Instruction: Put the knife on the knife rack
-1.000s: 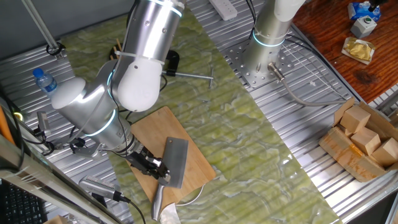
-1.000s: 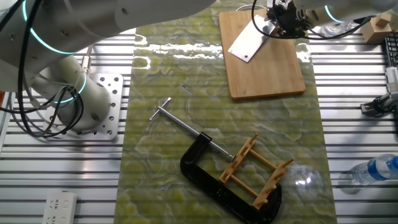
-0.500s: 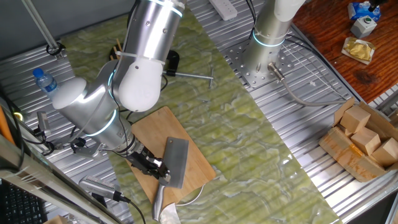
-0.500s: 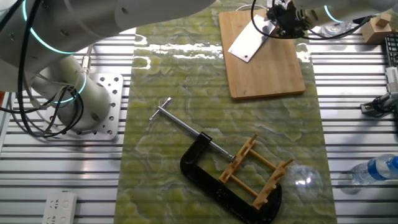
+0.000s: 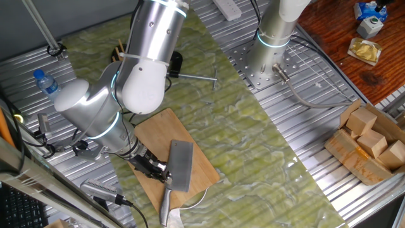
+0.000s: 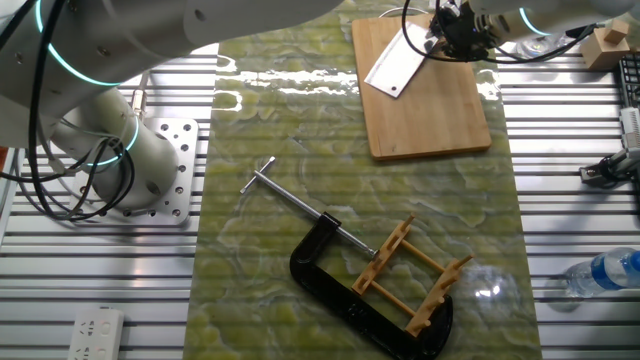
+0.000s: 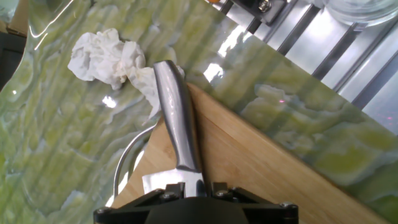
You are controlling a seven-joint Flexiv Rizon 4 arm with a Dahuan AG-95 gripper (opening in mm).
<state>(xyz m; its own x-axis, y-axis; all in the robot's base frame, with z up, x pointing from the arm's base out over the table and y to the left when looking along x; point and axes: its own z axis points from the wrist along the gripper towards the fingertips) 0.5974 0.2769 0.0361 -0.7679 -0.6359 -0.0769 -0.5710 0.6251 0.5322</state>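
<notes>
Knife [image 5: 179, 166]: blade tilted slightly more than 1 s ago, apparently lifting off cutting board [image 5: 190, 152].
Gripper [image 5: 159, 171]: fingers clamped at blade-handle junction.
Knife rack [image 6: 412, 277]: well apart, inside C-clamp [image 6: 340, 295].
Meaning: grasp secured, transfer next.

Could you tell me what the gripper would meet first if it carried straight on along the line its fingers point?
Probably the cutting board just beneath the knife that the gripper holds; depth is unclear.

The knife [image 6: 393, 69] is held by the gripper [image 6: 447, 27] over the board [image 6: 425, 100]. The rack [image 6: 414, 278] is set inside the clamp [image 6: 345, 290].
</notes>
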